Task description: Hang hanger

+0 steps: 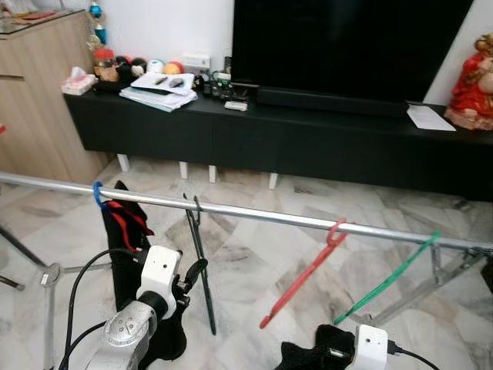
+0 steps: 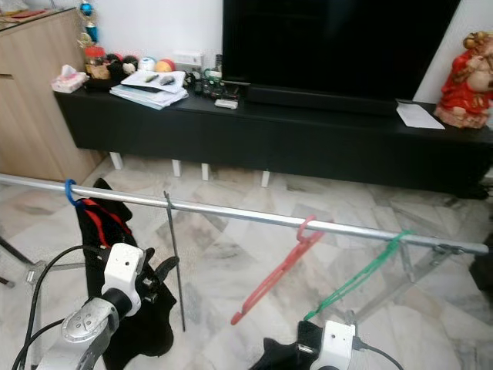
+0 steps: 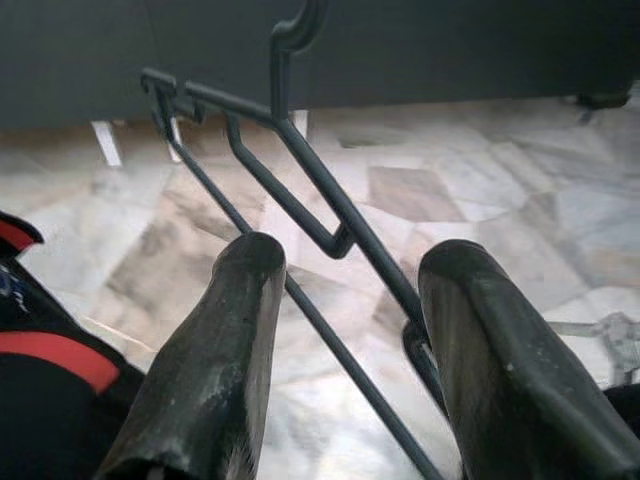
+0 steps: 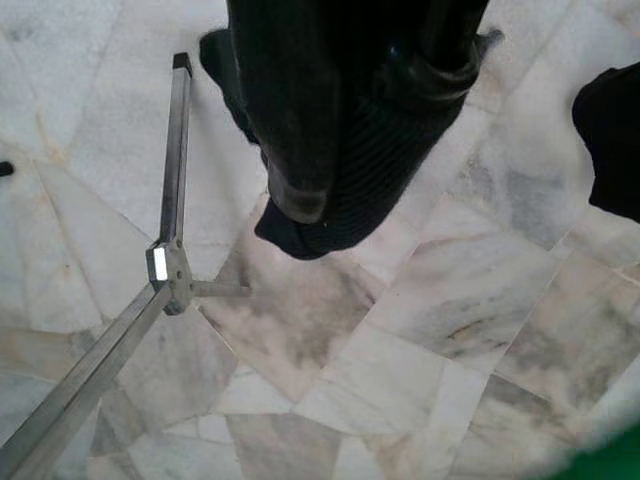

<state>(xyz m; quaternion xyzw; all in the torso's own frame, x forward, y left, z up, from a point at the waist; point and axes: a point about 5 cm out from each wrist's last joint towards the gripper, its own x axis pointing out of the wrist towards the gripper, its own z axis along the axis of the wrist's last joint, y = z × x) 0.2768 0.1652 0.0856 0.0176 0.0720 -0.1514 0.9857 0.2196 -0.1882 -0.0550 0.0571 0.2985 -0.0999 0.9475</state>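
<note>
A metal rail (image 1: 254, 213) crosses the room above the marble floor (image 1: 246, 262), in front of a long black TV cabinet (image 1: 231, 131). At the rail's left end a blue hanger (image 1: 97, 194) carries a black and red garment (image 1: 127, 223). Just to its right the black hanger (image 1: 199, 254) has its hook over the rail and hangs edge-on, so the head views show little more than a thin dark line. The left wrist view gives what they lack — the hanger's wire bars run between the left gripper's (image 3: 345, 330) two fingers (image 3: 215, 350), which are spread apart, one bar close against the far finger; I cannot tell whether it touches. The left arm (image 1: 131, 324) is raised from below, its gripper (image 1: 192, 276) level with the hanger's lower half, beside the garment.

Further right a red hanger (image 1: 304, 274) and a green hanger (image 1: 389, 277) hang tilted on the rail, apart from each other. At the lower edge the right arm (image 1: 370, 347) sits low with dark cloth (image 1: 316, 351) by it. The right wrist view looks down on floor, a leg of the rail's stand (image 4: 170, 200) and a dark cloth (image 4: 340, 120) hanging in front — whether that gripper is spread or pressed together I cannot tell.

On the cabinet's left end lie papers (image 1: 158, 91) and small items; a red figurine (image 1: 471, 81) stands at its right end, below the dark TV (image 1: 347, 42).
</note>
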